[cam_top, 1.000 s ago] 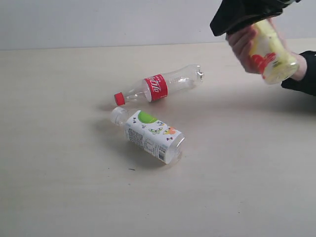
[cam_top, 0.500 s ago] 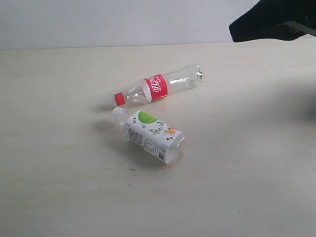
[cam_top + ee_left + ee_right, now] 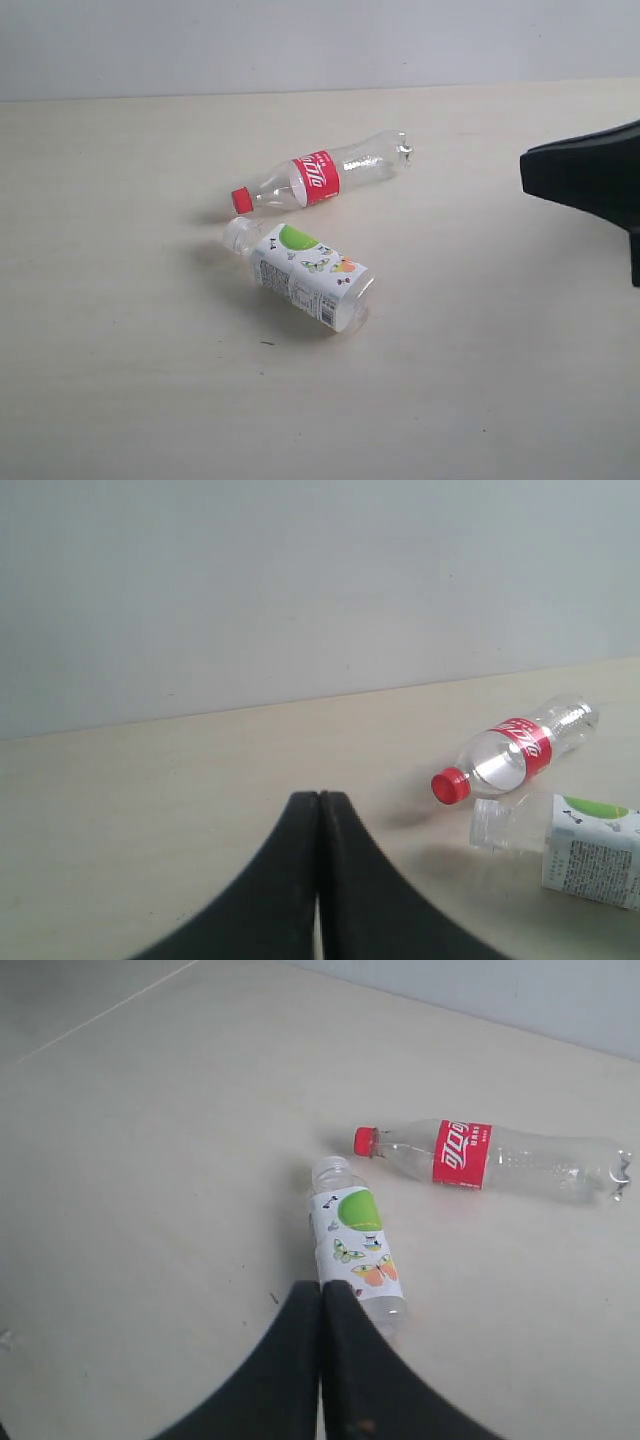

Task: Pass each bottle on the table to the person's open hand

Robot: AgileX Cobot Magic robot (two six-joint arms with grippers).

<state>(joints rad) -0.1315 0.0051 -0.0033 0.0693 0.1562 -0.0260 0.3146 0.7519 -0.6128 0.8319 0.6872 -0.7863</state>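
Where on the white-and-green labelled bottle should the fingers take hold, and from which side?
Take the white-and-green bottle across its labelled middle, down from above. It lies on its side, so that straight stretch faces up; straddle its long axis. Avoid the cap end: it narrows, and the clear bottle lies close.

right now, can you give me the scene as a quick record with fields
surface: pale beige table
bottles on table: two, both lying on their sides
bottle one: clear bottle, red cap, red label
bottle two: white bottle, pale cap, white and green label
spacing: caps close together, small gap between them
left fingers: closed, holding nothing
right fingers: closed, holding nothing
person's hand: not in view
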